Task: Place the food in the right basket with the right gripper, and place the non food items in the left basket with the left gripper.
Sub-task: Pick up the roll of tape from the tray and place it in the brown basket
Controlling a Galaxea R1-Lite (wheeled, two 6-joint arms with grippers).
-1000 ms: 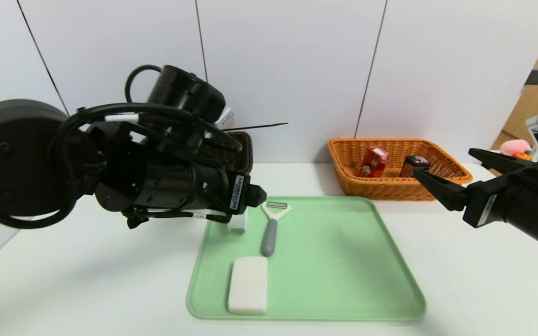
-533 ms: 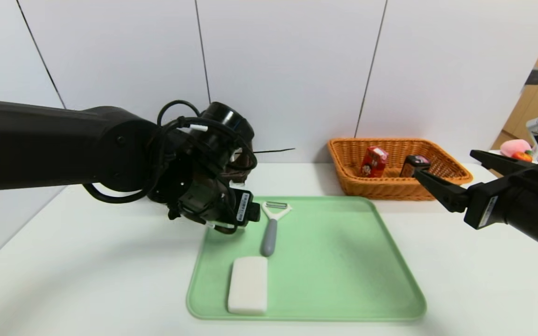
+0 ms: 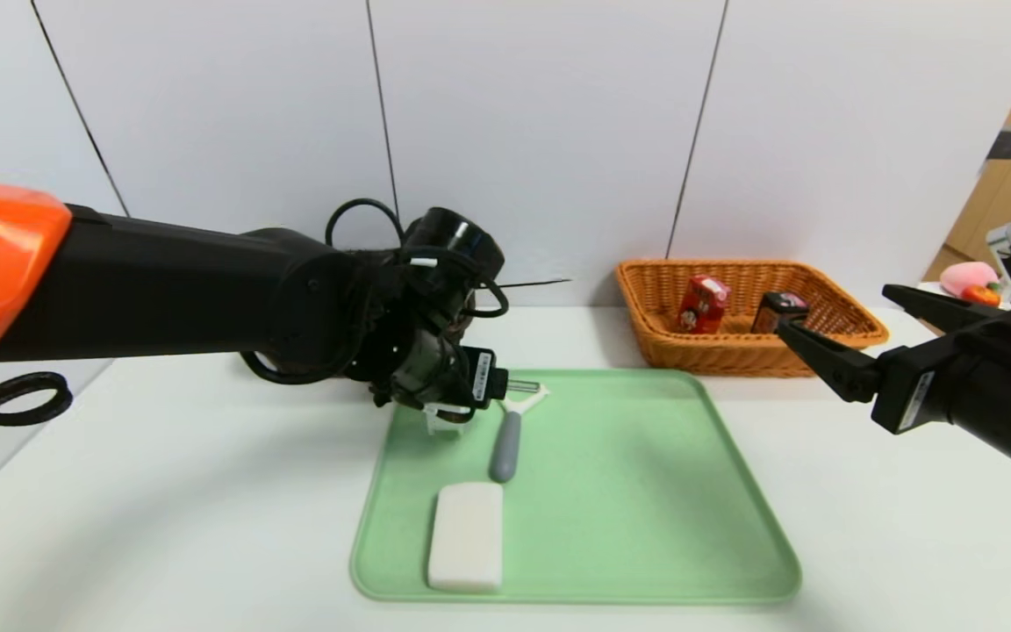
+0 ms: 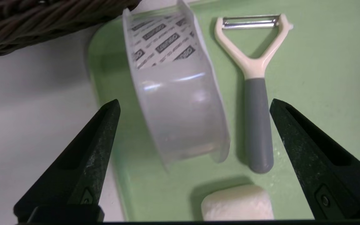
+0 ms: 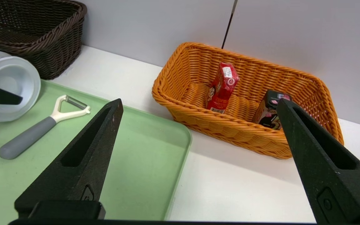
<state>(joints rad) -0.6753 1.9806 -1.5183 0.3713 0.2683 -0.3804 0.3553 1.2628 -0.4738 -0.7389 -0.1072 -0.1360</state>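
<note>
Fingers spread wide, the left gripper (image 4: 192,125) has dropped low over the round translucent-white tape spool (image 4: 177,103), standing on edge beside the grey-handled white peeler (image 4: 255,93); grasp looks imminent.

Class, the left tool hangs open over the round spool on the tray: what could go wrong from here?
1. The spool stands on edge, so the left tool could knock it rolling or tip it.
2. The peeler lies close beside it; a finger may catch its handle.
3. The spool sits by the tray's corner and might get pushed off.
</note>
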